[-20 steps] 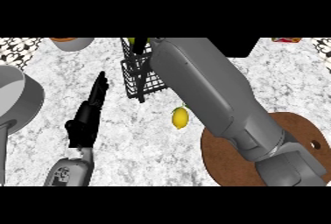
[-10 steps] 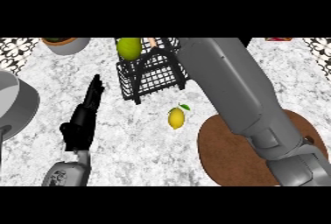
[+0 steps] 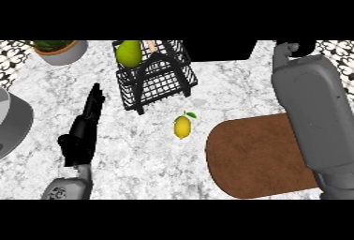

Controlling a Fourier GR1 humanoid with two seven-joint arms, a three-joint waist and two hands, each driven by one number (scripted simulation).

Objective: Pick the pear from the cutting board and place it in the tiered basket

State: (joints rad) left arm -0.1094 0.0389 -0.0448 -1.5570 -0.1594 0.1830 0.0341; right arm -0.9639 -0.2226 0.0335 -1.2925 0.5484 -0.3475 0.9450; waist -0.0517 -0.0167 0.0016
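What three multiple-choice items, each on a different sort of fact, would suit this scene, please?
1. Where is the green pear? A in the black wire tiered basket; B in a robot hand; C on the floor.
2. How many fruits lie on the white marble counter? A none; B one; C three.
3. The black left robot hand is: A shut on the pear; B curled, empty; C open.
1 A, it sits in the basket's top; 2 B, only the small yellow lemon; 3 C, its fingers are straight.

You get one view, from the head, looking steeply down at the counter (image 3: 142,159), close above the left hand (image 3: 77,138).
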